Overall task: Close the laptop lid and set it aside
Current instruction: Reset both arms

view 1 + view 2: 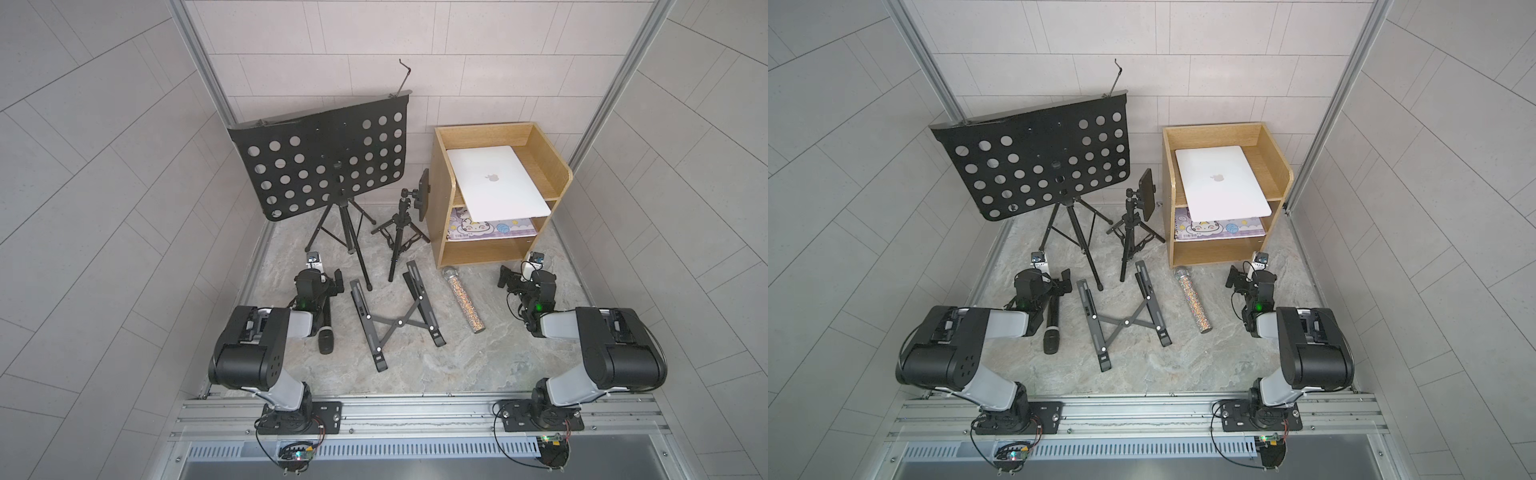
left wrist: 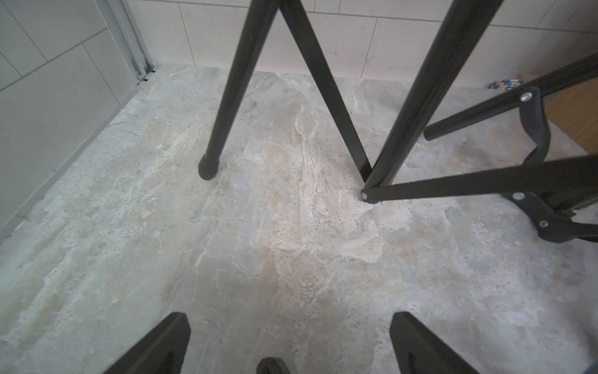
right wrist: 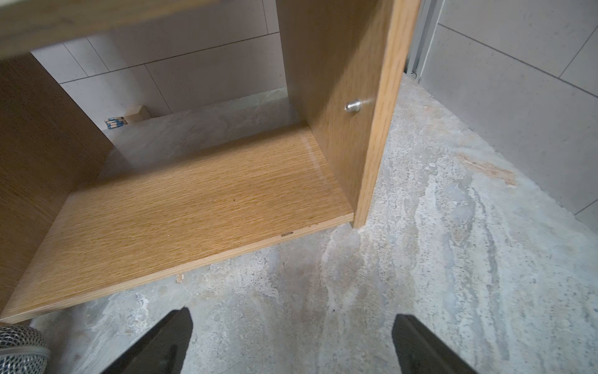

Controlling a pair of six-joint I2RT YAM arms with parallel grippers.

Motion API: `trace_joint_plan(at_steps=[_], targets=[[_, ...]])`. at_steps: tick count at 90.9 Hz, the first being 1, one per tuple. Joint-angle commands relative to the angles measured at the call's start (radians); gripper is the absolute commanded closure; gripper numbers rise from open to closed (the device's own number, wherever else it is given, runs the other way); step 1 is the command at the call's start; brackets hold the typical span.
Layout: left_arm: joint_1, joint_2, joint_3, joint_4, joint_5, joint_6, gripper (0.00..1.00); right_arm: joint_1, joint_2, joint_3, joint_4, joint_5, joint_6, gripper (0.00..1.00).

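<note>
The silver-white laptop (image 1: pixel 496 183) (image 1: pixel 1223 183) lies on the top of a wooden shelf unit (image 1: pixel 440 199) at the back right. Its lid (image 1: pixel 473 166) is down flat, grey apple logo facing up, and its front corner overhangs the shelf's front edge. My left gripper (image 1: pixel 336 277) (image 2: pixel 289 327) hovers low over the stone floor at the left, open, nothing between its fingers. My right gripper (image 1: pixel 505 277) (image 3: pixel 293 323) is open and empty too, low in front of the shelf unit's bottom board (image 3: pixel 194 207). Both are far from the laptop.
A black perforated music stand (image 1: pixel 324 158) and a small tripod (image 1: pixel 401 237) stand at the back. A folding X-frame stand (image 1: pixel 399 320) lies mid-floor between a glittery microphone (image 1: pixel 463 299) and a black microphone (image 1: pixel 326 338). A cartoon-printed pad (image 1: pixel 490 228) lies on the middle shelf.
</note>
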Motion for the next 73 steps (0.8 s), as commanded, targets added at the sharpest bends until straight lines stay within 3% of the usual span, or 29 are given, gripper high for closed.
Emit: trace_joint_plan(at_steps=[1,24,39,73], targets=[[-0.001,-0.019,-0.007,0.046,0.000,-0.002,0.00,-0.001,-0.015,0.013,-0.010,-0.007,-0.009,0.00],[0.000,-0.013,0.007,0.031,-0.001,-0.008,0.00,-0.001,-0.022,-0.002,0.004,0.021,0.000,0.00],[0.000,-0.002,-0.004,0.070,-0.001,-0.008,0.00,-0.001,-0.033,-0.129,0.217,0.115,0.037,0.00],[0.000,0.003,-0.009,0.087,0.001,-0.007,0.00,-0.001,0.003,-0.235,0.470,0.105,0.037,0.00]])
